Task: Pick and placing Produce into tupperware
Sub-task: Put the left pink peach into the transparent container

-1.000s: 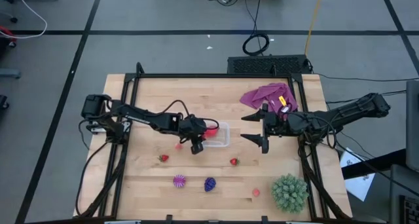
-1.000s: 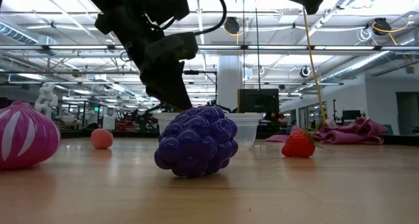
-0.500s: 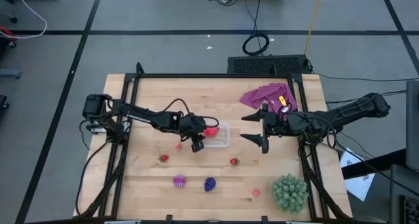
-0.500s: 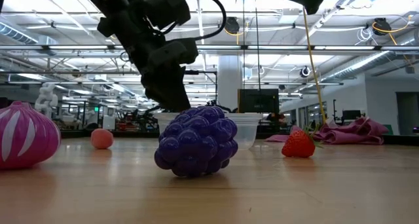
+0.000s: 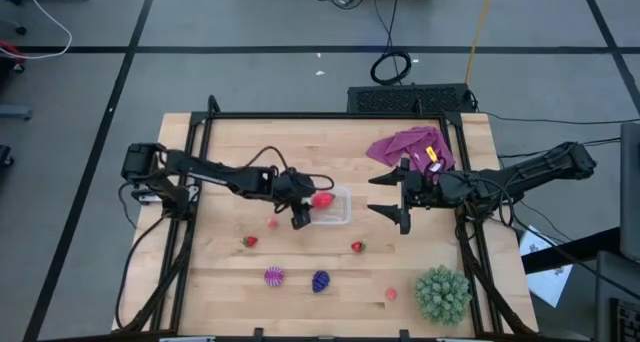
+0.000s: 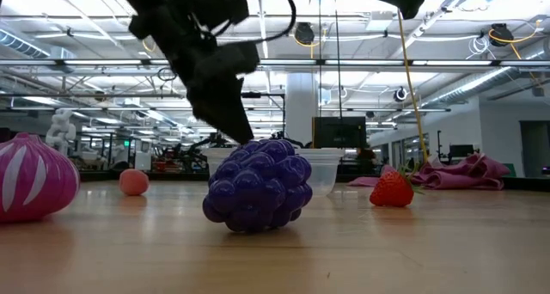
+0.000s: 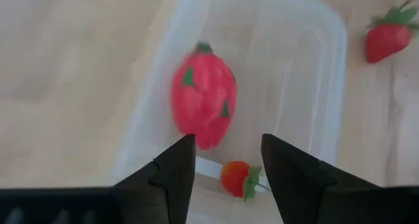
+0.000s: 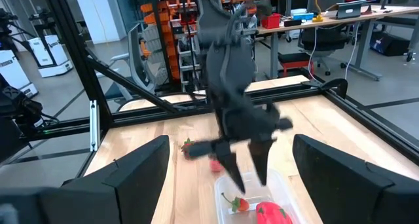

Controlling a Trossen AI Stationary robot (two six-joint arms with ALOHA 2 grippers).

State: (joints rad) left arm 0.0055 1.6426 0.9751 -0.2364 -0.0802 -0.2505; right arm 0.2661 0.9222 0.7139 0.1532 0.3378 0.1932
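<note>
The tupperware (image 5: 343, 210), a clear box, sits mid-table. Inside it lie a large red fruit with green flecks (image 7: 201, 109) (image 5: 322, 198) and a small strawberry (image 7: 237, 178). My left gripper (image 7: 227, 142) (image 5: 303, 212) hovers open over the box's left end, its fingers short of the red fruit. My right gripper (image 5: 372, 195) waits open, right of the box and above the table. Loose produce rests on the table: strawberries (image 5: 249, 241) (image 5: 357, 247), pink bits (image 5: 272, 222) (image 5: 391, 293), a spiky purple piece (image 5: 273, 276) and a dark purple berry (image 5: 320, 280) (image 6: 256, 184).
A big green spiky ball (image 5: 442, 292) stands at the near right corner. A magenta cloth (image 5: 410, 144) lies far right. A black frame rail (image 5: 200, 172) borders the table's left side. Bare wood lies along the far side and between the box and the near produce.
My left gripper has moved only slightly and is blurred in the low view. The red fruit stays in the box.
</note>
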